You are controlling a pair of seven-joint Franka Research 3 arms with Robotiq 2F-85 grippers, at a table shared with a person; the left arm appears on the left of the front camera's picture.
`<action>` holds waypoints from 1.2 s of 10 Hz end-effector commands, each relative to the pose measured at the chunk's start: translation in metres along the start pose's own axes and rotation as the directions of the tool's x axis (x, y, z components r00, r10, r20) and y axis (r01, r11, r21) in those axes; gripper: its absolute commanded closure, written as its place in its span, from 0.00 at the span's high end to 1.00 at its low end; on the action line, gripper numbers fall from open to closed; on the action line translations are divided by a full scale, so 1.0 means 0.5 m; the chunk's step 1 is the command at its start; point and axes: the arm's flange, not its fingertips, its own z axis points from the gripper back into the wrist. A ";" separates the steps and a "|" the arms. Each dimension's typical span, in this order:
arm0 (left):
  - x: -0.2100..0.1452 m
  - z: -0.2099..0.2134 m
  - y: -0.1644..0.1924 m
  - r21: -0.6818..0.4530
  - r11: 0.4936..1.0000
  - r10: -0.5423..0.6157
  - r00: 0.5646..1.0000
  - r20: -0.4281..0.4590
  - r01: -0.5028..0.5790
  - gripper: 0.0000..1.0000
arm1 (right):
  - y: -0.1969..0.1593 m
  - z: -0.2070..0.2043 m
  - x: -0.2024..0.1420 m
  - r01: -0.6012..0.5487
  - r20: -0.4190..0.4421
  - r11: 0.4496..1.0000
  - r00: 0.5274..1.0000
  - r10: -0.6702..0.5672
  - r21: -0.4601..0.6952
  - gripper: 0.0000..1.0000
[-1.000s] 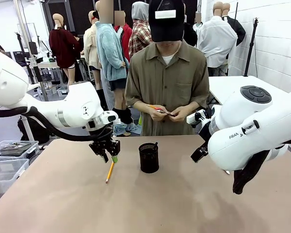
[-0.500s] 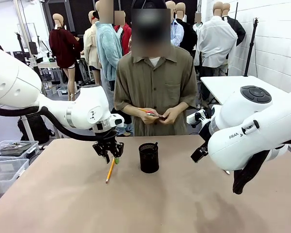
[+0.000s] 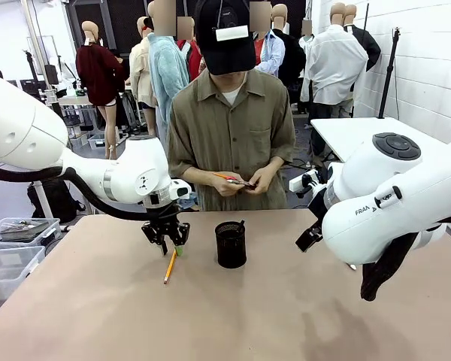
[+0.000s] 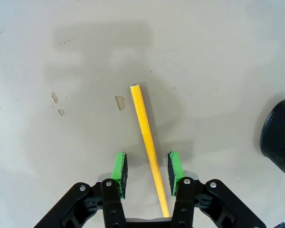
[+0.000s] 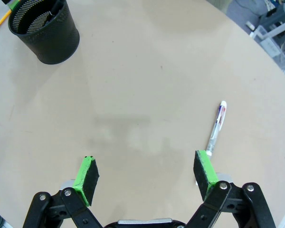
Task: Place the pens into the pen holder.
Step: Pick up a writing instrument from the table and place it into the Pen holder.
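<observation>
1. Straddling the yellow pencil (image 4: 146, 133): left gripper (image 4: 147, 167) half-open, pads clear of it (pencil flat on table (image 4: 61, 57), near pen holder (image 3: 231, 244)).
2. Right gripper (image 5: 145, 173) spread wide, empty.
3. Next, I judge: close, lift, carry to holder.

On the bench (image 3: 270, 316), the pencil (image 3: 170, 266) lies left of the pen holder (image 3: 231, 244), its far end between the left gripper's (image 3: 171, 248) fingers (image 4: 118, 166). A pen (image 5: 216, 127) lies well apart from the pen holder.

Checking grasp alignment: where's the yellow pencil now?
Front view: the thin yellow-orange pencil lies flat on the tan table, left of the black wire-mesh pen holder, its far end between the open jaws of the left end effector.
</observation>
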 end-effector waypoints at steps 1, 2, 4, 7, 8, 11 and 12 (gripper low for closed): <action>0.006 -0.014 -0.004 0.043 0.999 0.021 1.000 0.016 -0.022 0.47 | 0.001 -0.001 -0.001 0.000 -0.001 1.000 1.000 0.000 0.001 1.00; 0.007 -0.017 -0.004 0.045 0.999 0.007 1.000 0.014 -0.008 0.41 | 0.001 -0.001 -0.001 0.000 -0.001 1.000 1.000 0.000 0.001 1.00; 0.008 -0.019 -0.003 0.067 0.998 0.013 1.000 0.004 -0.014 0.06 | 0.001 -0.001 -0.001 0.000 -0.001 1.000 1.000 0.000 0.001 1.00; 0.010 -0.027 -0.004 0.076 0.997 0.003 1.000 -0.012 -0.002 0.00 | 0.001 -0.001 -0.001 0.000 -0.001 1.000 1.000 0.000 0.001 1.00; 0.009 -0.027 -0.004 0.061 0.998 -0.008 1.000 -0.015 0.009 0.00 | 0.001 -0.001 -0.001 0.000 -0.001 1.000 1.000 0.000 0.001 1.00; -0.005 0.002 0.006 -0.051 0.995 -0.081 0.996 0.035 0.083 0.00 | 0.001 -0.001 -0.001 0.000 -0.001 1.000 1.000 0.000 0.001 1.00; -0.012 0.018 0.011 -0.101 0.986 -0.126 0.990 0.062 0.132 0.00 | 0.001 -0.001 -0.001 0.000 -0.001 1.000 1.000 0.000 0.001 1.00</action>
